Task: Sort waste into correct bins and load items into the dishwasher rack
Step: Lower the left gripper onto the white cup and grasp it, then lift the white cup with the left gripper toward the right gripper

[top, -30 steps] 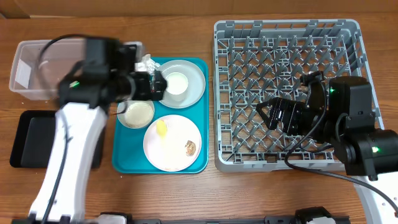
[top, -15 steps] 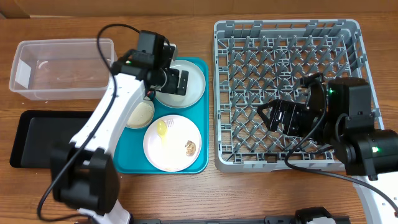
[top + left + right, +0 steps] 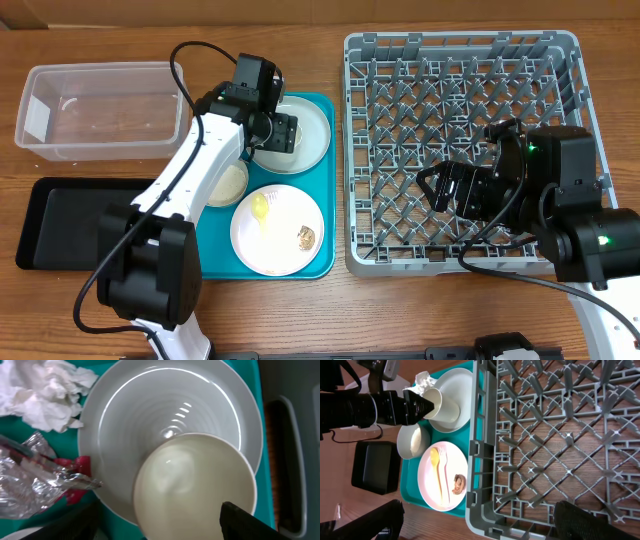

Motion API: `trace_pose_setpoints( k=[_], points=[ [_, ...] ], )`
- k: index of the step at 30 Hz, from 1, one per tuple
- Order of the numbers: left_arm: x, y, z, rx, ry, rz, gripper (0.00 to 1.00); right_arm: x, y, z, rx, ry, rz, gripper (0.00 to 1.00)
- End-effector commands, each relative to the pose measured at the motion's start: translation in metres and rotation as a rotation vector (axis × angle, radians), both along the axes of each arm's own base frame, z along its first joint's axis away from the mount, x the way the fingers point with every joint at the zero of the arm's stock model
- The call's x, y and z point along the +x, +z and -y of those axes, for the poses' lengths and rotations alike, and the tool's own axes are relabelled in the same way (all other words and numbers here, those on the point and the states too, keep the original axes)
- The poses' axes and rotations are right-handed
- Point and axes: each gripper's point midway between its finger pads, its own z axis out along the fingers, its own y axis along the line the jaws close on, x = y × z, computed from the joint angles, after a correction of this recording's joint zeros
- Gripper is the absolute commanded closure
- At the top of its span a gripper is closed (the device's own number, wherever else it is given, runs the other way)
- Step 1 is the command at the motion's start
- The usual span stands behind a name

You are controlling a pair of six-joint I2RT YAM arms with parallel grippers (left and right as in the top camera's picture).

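Note:
My left gripper (image 3: 272,132) is open and straddles the small white cup (image 3: 195,485), which stands on the round grey plate (image 3: 150,425) on the teal tray; a gap shows at the left finger. The crumpled white napkin (image 3: 45,390) and the red-and-silver foil wrapper (image 3: 35,480) lie beside the plate. The whitish-pink plate (image 3: 285,250) holds a yellow spoon, a white fork (image 3: 260,208) and a brown scrap (image 3: 307,237). The white bowl (image 3: 225,182) sits next to it. My right gripper (image 3: 450,185) is open and empty above the grey dishwasher rack (image 3: 460,60).
The clear tub (image 3: 100,110) stands at the back left and the flat black tray (image 3: 60,222) lies in front of it. The teal tray (image 3: 320,265) lies between them and the rack. My left arm crosses above the bowl.
My left arm has come down to the grey plate, and its gripper now sits around the cup. The right arm has barely moved.

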Motion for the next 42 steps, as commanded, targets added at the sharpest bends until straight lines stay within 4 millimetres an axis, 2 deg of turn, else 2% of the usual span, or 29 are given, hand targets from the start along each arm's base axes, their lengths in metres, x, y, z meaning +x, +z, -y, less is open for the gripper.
trace_pose_setpoints(
  k=[1, 4, 5, 8, 10, 12, 14, 17, 22, 23, 27, 28, 31, 32, 36, 39, 42],
  points=[
    [0.013, 0.007, -0.013, 0.003, 0.098, 0.034, 0.2, 0.001, 0.013, 0.002, -0.007, -0.004, 0.048, 0.0],
    [0.013, 0.003, -0.013, 0.006, 0.097, 0.026, 0.3, 0.002, 0.014, 0.002, -0.006, -0.005, 0.052, 0.0],
    [0.013, -0.001, -0.013, 0.008, 0.097, 0.018, 0.37, 0.002, 0.013, 0.002, -0.006, -0.005, 0.051, 0.0],
    [0.012, -0.016, -0.013, 0.014, 0.107, -0.017, 0.48, 0.002, 0.012, 0.002, -0.007, -0.004, 0.043, 0.0],
    [0.01, -0.029, -0.013, 0.016, 0.125, -0.049, 0.69, 0.0, 0.011, 0.002, -0.009, -0.004, 0.034, 0.0],
    [0.01, -0.033, -0.013, 0.014, 0.135, -0.056, 0.75, -0.001, 0.009, 0.003, -0.01, -0.004, 0.025, 0.0],
    [0.01, -0.032, -0.012, 0.009, 0.136, -0.054, 0.91, -0.002, 0.009, 0.003, -0.011, -0.004, 0.02, 0.0],
    [0.009, -0.022, -0.012, 0.002, 0.134, -0.045, 0.96, -0.002, 0.009, 0.003, -0.01, -0.004, 0.022, 0.0],
    [-0.001, 0.04, -0.015, -0.01, 0.135, -0.016, 0.96, -0.001, 0.01, 0.002, -0.008, -0.004, 0.028, 0.0],
    [-0.005, 0.068, -0.015, -0.027, 0.132, 0.008, 0.96, -0.001, 0.011, 0.001, 0.001, 0.004, 0.029, 0.0],
    [-0.023, 0.146, -0.015, -0.126, 0.114, 0.089, 0.96, -0.003, 0.025, -0.02, 0.088, 0.115, 0.08, 0.0],
    [-0.032, 0.178, -0.017, -0.193, 0.108, 0.134, 0.96, -0.006, 0.037, -0.034, 0.147, 0.208, 0.132, 0.0],
    [-0.051, 0.226, -0.02, -0.359, 0.076, 0.196, 0.96, -0.014, 0.063, -0.057, 0.252, 0.391, 0.247, 0.0],
    [-0.062, 0.246, -0.02, -0.462, 0.048, 0.214, 0.96, -0.023, 0.082, -0.07, 0.322, 0.507, 0.327, 0.0],
    [-0.095, 0.287, -0.008, -0.734, -0.078, 0.199, 0.96, -0.032, 0.117, -0.084, 0.434, 0.652, 0.466, 0.01],
    [-0.115, 0.298, 0.01, -0.869, -0.162, 0.128, 0.96, -0.029, 0.122, -0.085, 0.432, 0.661, 0.5, 0.0],
    [-0.136, 0.309, 0.032, -0.963, -0.272, 0.075, 0.96, -0.023, 0.119, -0.086, 0.434, 0.659, 0.491, 0.0]
  ],
)
